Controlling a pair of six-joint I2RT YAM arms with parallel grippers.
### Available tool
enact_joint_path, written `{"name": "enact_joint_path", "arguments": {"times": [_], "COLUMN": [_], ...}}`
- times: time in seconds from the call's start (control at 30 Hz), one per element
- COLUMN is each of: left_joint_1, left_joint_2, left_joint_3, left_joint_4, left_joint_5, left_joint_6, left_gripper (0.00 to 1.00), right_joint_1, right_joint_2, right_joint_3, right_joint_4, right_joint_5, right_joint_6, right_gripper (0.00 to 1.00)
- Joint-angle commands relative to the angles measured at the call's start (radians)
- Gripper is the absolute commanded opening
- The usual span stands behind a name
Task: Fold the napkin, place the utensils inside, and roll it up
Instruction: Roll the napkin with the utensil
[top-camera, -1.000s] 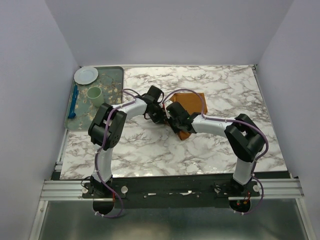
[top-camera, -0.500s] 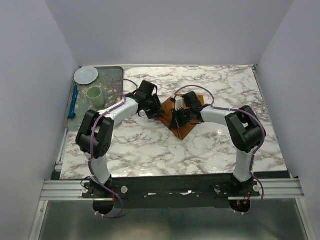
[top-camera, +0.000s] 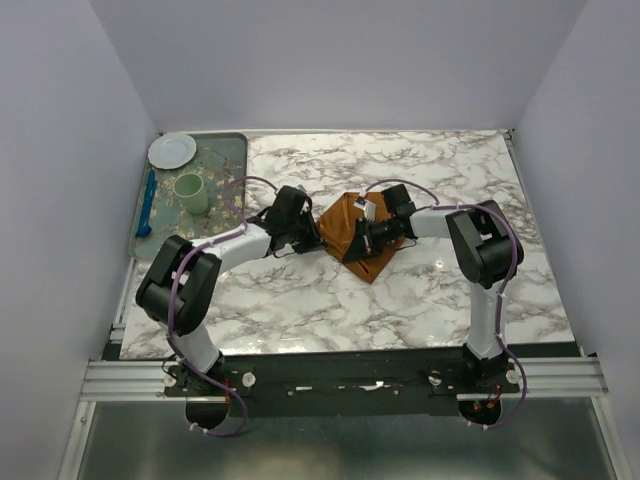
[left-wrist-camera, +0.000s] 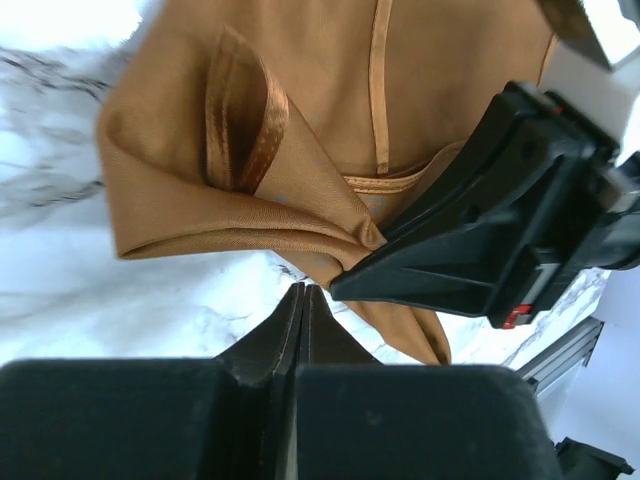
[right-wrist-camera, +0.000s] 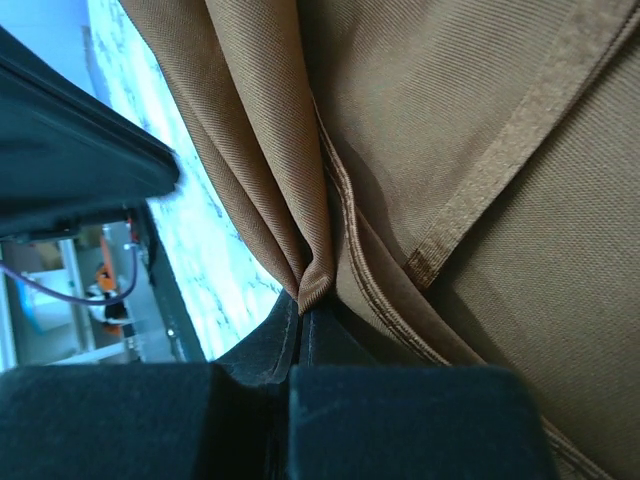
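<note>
The rust-orange napkin (top-camera: 345, 225) lies bunched and partly folded in the middle of the marble table. My right gripper (top-camera: 362, 236) reaches over it from the right and is shut on a pinched fold of the cloth (right-wrist-camera: 312, 280), its jaws (right-wrist-camera: 305, 305) closed on that fold. My left gripper (top-camera: 312, 238) is at the napkin's left edge, low over the marble. Its jaws (left-wrist-camera: 303, 292) are shut, with nothing seen between them, just short of the cloth (left-wrist-camera: 300, 130). The right gripper's black finger (left-wrist-camera: 470, 250) shows there, on the napkin. The copper fork is not in view.
A green tray (top-camera: 170, 235) stands at the back left. It carries a white plate (top-camera: 172, 150), a pale green cup (top-camera: 190, 190) and a blue utensil (top-camera: 148, 205). Walls close the table at the back and sides.
The right gripper has moved only a little, and the napkin is still in a bunched, folded shape. The left gripper has risen at the napkin's left edge.
</note>
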Motion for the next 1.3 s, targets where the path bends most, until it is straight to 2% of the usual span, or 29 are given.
{"name": "enact_joint_path", "arguments": {"times": [0.0,0.27,0.53,0.8,0.87,0.93,1.07,1.13,1.17,1.23,1.27], "left_joint_1": [-0.031,-0.034,-0.036,-0.034,-0.034,-0.036,-0.033,-0.031,-0.029,-0.029,-0.029], "left_joint_2": [0.048,0.129,0.212,0.298,0.312,0.3,0.171,0.119,0.067,0.025,0.005], "left_joint_3": [-0.021,-0.007,0.039,0.071,0.073,0.062,0.023,0.027,0.027,0.033,0.048], "left_joint_4": [0.135,0.212,0.219,0.144,0.137,0.15,0.134,0.107,0.047,-0.006,-0.056], "left_joint_5": [0.021,0.047,0.026,0.006,0.018,0.026,-0.02,-0.053,-0.065,-0.106,-0.114], "left_joint_6": [-0.037,-0.076,-0.093,-0.123,-0.123,-0.125,-0.084,-0.068,-0.055,-0.051,-0.051], "left_gripper": [0.01,0.0,0.0,0.0,0.0,0.0,0.0,0.09,0.25,0.46,0.66], "right_joint_1": [-0.015,-0.021,-0.021,-0.021,-0.021,-0.021,-0.021,-0.021,-0.021,-0.021,-0.021], "right_joint_2": [0.055,0.046,0.03,-0.048,-0.054,-0.046,-0.026,-0.02,-0.023,-0.029,-0.033], "right_joint_3": [-0.017,-0.029,-0.029,-0.028,-0.012,-0.005,0.005,0.005,0.003,-0.004,-0.006], "right_joint_4": [-0.054,-0.056,-0.059,-0.126,-0.148,-0.155,-0.157,-0.151,-0.146,-0.135,-0.123], "right_joint_5": [0.037,0.06,0.074,0.15,0.166,0.172,0.167,0.158,0.155,0.151,0.14], "right_joint_6": [0.005,0.005,0.016,-0.016,-0.026,-0.036,-0.041,-0.037,-0.035,-0.035,-0.033], "right_gripper": [0.01,0.01,0.01,0.14,0.15,0.13,0.06,0.04,0.04,0.03,0.02]}}
